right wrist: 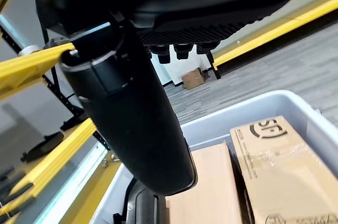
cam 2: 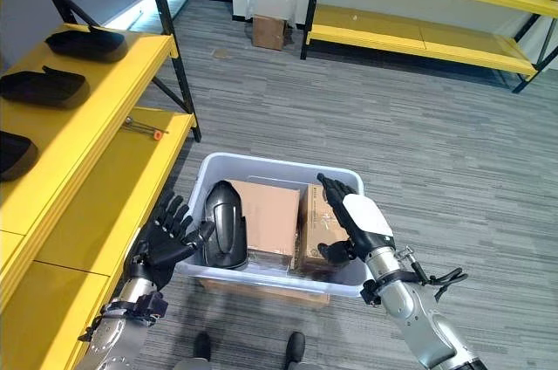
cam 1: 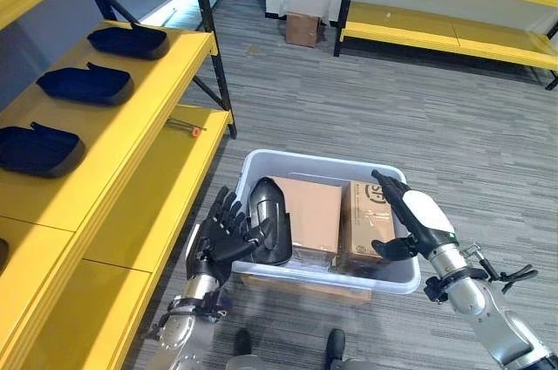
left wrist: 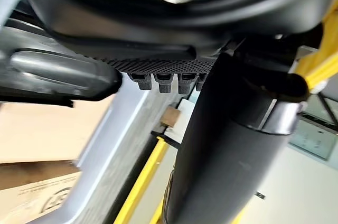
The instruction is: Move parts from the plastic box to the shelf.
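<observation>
A pale plastic box (cam 1: 323,159) stands on a cardboard carton beside the yellow shelf (cam 1: 131,130). A black moulded part (cam 1: 270,217) stands on end in the box's left end. My left hand (cam 1: 225,235) is open at the box's left front corner, fingers spread just beside that part (cam 2: 225,223); contact cannot be told. My right hand (cam 1: 418,217) hovers open over the box's right front, fingers straight above a cardboard carton (cam 1: 370,217). In the right wrist view the carton (right wrist: 280,150) and the box's rim (right wrist: 253,102) lie below the thumb (right wrist: 137,108). At least four similar black parts (cam 1: 85,84) lie on the upper shelf board.
Two cardboard cartons (cam 1: 307,211) fill the rest of the box. A red-handled tool (cam 1: 185,127) lies on the lower shelf board. A small carton (cam 1: 302,28) sits on the far floor, and another yellow shelf (cam 1: 453,31) stands at the back right.
</observation>
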Controlling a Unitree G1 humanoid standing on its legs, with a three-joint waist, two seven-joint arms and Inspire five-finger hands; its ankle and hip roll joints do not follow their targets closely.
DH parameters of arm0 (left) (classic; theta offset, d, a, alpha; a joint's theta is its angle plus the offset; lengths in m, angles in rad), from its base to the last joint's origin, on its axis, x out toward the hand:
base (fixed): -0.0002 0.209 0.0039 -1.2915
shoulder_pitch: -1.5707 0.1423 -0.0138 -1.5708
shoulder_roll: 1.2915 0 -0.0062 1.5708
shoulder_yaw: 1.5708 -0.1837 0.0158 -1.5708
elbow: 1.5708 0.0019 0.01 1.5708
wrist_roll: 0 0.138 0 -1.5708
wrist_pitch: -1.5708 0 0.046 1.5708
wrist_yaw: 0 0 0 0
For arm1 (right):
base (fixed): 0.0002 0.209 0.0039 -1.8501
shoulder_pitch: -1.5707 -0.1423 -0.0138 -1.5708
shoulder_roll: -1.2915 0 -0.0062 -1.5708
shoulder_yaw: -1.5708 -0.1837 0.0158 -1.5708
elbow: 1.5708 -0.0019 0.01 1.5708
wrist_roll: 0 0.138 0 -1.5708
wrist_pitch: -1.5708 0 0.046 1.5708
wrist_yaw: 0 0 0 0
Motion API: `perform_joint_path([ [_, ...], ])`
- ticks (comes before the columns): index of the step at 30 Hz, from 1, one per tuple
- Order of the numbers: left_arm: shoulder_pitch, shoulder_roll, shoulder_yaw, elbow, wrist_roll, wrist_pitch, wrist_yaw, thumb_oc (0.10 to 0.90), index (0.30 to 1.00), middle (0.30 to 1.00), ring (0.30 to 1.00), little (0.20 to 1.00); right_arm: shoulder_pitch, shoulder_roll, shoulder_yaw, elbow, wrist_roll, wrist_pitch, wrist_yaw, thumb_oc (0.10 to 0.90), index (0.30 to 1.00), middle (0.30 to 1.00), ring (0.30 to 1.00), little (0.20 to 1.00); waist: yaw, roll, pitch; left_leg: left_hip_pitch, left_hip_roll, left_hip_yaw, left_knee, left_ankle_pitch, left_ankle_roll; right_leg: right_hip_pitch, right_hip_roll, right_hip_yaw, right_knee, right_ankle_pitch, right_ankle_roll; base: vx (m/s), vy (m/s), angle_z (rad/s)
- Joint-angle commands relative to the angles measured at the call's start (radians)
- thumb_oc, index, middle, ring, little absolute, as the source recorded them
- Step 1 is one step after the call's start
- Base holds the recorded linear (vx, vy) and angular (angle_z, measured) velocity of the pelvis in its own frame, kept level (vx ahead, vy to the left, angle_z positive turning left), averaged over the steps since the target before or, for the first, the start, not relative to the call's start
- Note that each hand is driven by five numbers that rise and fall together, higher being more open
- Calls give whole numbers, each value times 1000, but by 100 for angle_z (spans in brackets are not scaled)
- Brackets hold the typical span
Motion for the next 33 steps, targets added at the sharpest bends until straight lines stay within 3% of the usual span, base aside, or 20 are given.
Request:
perform_joint_path([
  [1,-36,37,26,-109,8,-90,-45,900,1000,1000,1000,1000,-171,-78,-50,-96,-65,-128,-57,900,1000,1000,1000,1000,22,-34,-61,23,5,-22,-9,-6,-20,68,-44,-42,34,-60,20,103,-28,15],
  [5,-30,46,28,-108,-5,-116,-52,900,1000,1000,1000,1000,-239,-122,-45,-98,-171,-143,-110,900,1000,1000,1000,1000,39,-31,-62,30,3,-39,-9,-6,-21,84,-44,-44,41,-70,18,122,-14,10],
  [10,-18,72,41,-96,-3,-77,-18,900,1000,1000,1000,1000,-389,-189,-34,-117,-211,-169,-107,900,1000,1000,1000,1000,70,-36,-50,14,8,-65,-9,1,-25,76,-42,-55,79,-99,12,114,-45,10],
  [15,34,65,54,-72,-34,-63,-66,900,1000,1000,1000,1000,-530,-247,36,-93,-298,-182,-159,900,1000,1000,1000,1000,109,-39,-34,-12,25,-100,1,18,-35,66,-26,-61,120,-135,-8,137,-54,20],
  [20,-7,89,35,-42,-49,-132,-155,900,1000,1000,1000,1000,-650,-283,96,-35,-350,-220,-174,900,1000,1000,1000,1000,131,-29,44,-121,42,-130,37,35,-42,-37,-16,-66,193,-160,-27,-163,-98,15],
  [23,-37,106,39,-48,-68,-153,-185,900,1000,1000,1000,1000,-731,-315,185,23,-399,-250,-178,900,1000,1000,1000,1000,151,-31,103,-168,55,-151,49,47,-43,-91,-2,-71,238,-172,-38,-170,-196,11],
  [31,-45,133,56,-56,-45,-139,-174,900,1000,1000,1000,1000,-853,-304,276,128,-330,-187,-187,900,1000,1000,1000,1000,182,-40,170,-229,77,-182,65,70,-54,-125,37,-80,275,-200,-64,5,-189,8],
  [33,-51,151,88,-52,-34,-141,-193,900,1000,1000,1000,1000,-874,-288,289,191,-397,-199,-219,900,1000,1000,1000,1000,190,-34,201,-278,87,-191,80,82,-58,-172,51,-84,310,-211,-73,-98,-249,7],
])
